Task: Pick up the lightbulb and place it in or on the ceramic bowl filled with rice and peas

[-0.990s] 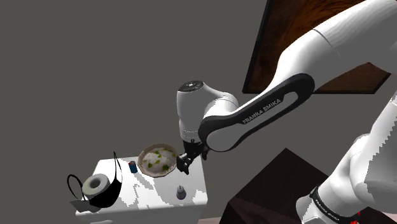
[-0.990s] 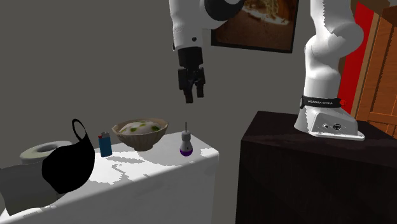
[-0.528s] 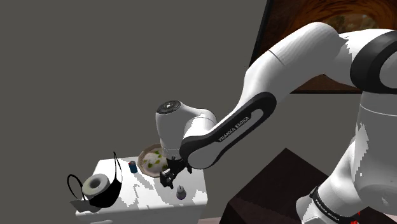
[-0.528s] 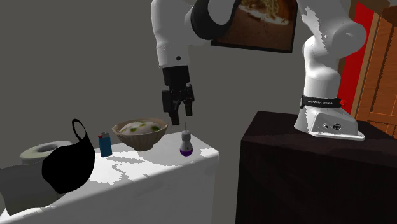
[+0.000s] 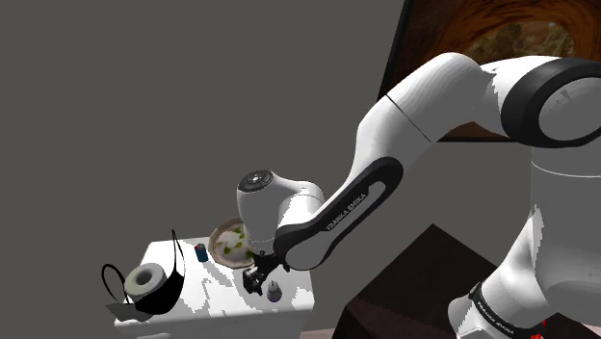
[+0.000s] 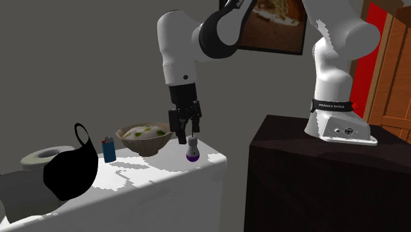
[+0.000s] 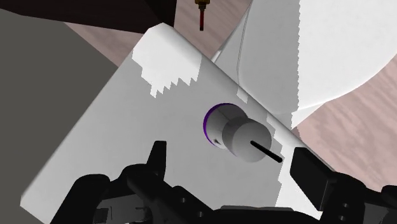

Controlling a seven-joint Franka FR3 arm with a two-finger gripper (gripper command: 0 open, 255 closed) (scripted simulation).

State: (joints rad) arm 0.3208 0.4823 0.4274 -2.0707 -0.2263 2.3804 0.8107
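**Open gripper low over the lightbulb**

The gripper (image 6: pixel 186 137) hangs just above the lightbulb (image 6: pixel 192 152), its fingers spread apart and clasping nothing. The lightbulb stands upright, purple band at the bottom, near the corner of the white worktop (image 6: pixel 164 179), just beside the bowl of rice and peas (image 6: pixel 145 137). From the wrist view it sits between the two fingers, untouched by either.

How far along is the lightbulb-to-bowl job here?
Done: the tool is lined up over the lightbulb, open, fingers either side without touching. In hand: the grasp, not yet closed. Left: gripping, lifting, and placing it in the bowl of rice and peas; the bulb stands on the white table.
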